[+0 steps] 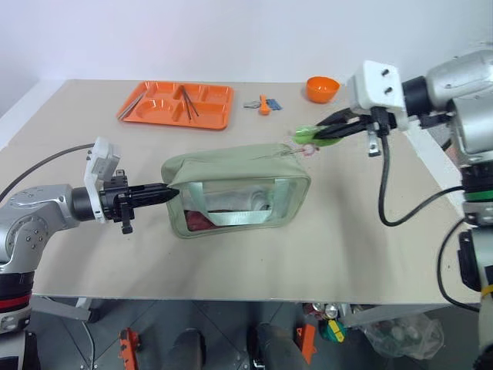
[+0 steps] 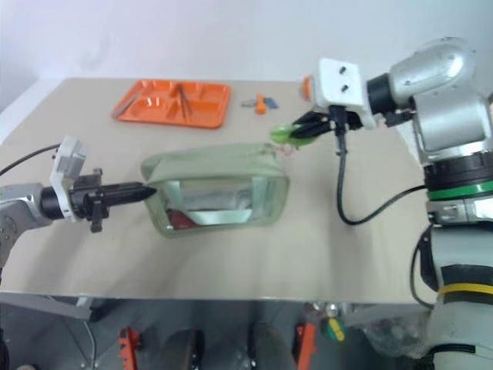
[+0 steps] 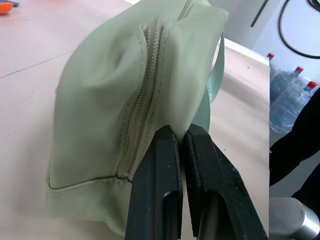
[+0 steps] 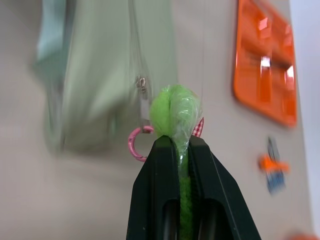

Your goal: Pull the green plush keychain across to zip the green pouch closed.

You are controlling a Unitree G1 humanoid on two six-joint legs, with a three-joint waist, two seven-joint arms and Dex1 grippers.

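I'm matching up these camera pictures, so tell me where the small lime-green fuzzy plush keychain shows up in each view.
Left eye view: the lime-green fuzzy plush keychain sits right of centre, in the right hand.
Right eye view: upper middle, same grip.
Left wrist view: not in it.
Right wrist view: centre, pinched between black fingers.
Shared landmark: the pale sage-green fabric pouch, beside the keychain.

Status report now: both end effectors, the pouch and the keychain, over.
Left end effector shut on green pouch end. Right end effector shut on green plush keychain, at pouch's far end. Nothing in the way.
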